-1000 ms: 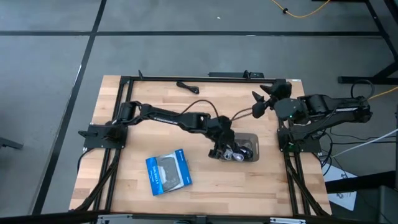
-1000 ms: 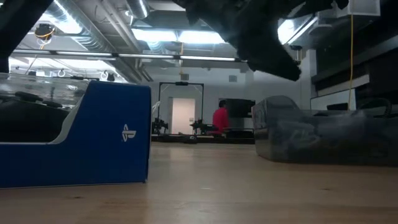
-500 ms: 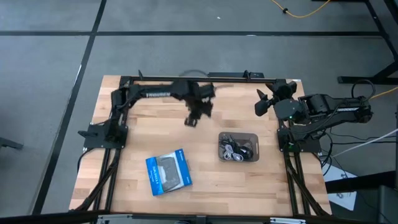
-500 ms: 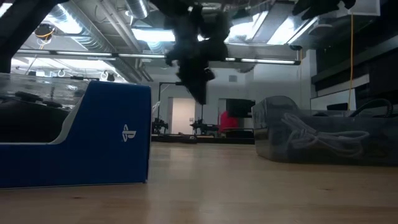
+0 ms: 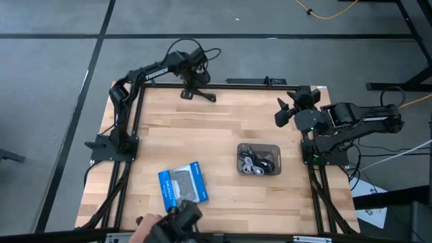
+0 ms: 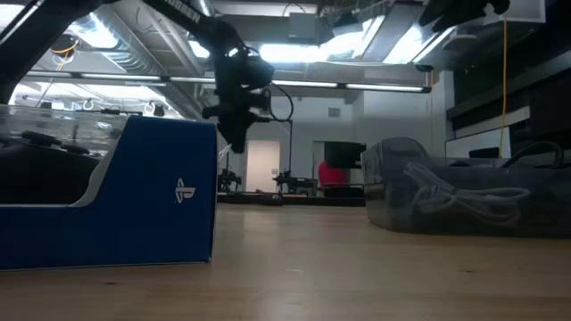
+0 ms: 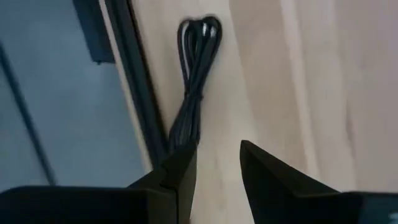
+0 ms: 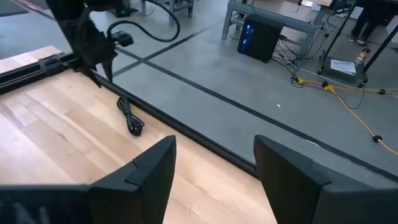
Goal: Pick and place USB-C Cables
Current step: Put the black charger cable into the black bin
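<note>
A black USB-C cable (image 5: pixel 204 96), bundled long and thin, lies flat on the wood by the table's far edge, beside the black frame rail (image 7: pixel 140 106); it also shows as the cable (image 7: pixel 194 81) and the cable (image 8: pixel 129 117). My left gripper (image 5: pixel 191 89) is open and hangs above that cable's one end, fingers (image 7: pixel 180 171) pointing down. Several more cables (image 5: pixel 255 162), black and silvery-grey, lie coiled in a clear bin (image 5: pixel 277 162). My right gripper (image 5: pixel 282 111) waits open near the table's right far corner.
The flat blue package (image 5: pixel 182 187) lies near the table's near edge and stands large in the low view as the package (image 6: pixel 134 192). A person's hand (image 5: pixel 145 226) with a dark object reaches in at the near edge. Bare wood lies between bin and far rail.
My left gripper has swung from over the clear bin across the table to the far edge, ending above the black cable there. The bin's cables now show uncovered. A person's hand has come in at the near edge. My right arm has barely moved.
</note>
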Tool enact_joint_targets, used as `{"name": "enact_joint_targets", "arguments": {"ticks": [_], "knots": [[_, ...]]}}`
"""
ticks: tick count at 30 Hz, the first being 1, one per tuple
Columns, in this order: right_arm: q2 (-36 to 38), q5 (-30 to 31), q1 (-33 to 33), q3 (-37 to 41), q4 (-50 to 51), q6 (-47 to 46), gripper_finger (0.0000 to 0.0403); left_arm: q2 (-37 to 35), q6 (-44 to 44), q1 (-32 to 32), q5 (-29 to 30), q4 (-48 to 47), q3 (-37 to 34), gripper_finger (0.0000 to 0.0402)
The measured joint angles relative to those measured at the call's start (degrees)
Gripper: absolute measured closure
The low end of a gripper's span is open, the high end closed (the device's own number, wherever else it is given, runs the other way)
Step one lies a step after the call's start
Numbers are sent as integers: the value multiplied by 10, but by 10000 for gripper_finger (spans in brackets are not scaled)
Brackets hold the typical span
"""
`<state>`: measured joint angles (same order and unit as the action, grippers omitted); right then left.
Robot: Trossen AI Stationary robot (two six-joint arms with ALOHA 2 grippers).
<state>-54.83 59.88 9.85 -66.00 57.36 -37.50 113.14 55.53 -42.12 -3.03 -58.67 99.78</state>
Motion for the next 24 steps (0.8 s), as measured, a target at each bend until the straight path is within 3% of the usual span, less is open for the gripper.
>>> {"name": "enact_joint_targets", "arguments": {"ticks": [5, 11, 24], "knots": [[-11, 0, 0, 0, 0, 1, 183, 14, -42, -15, -51, 34, 1, 286], [-24, 0, 0, 0, 5, 2, 183, 76, -92, 17, -51, 103, 0, 286], [-28, -3, 0, 0, 21, 4, 183, 132, -236, 43, 25, 186, 0, 286]]}}
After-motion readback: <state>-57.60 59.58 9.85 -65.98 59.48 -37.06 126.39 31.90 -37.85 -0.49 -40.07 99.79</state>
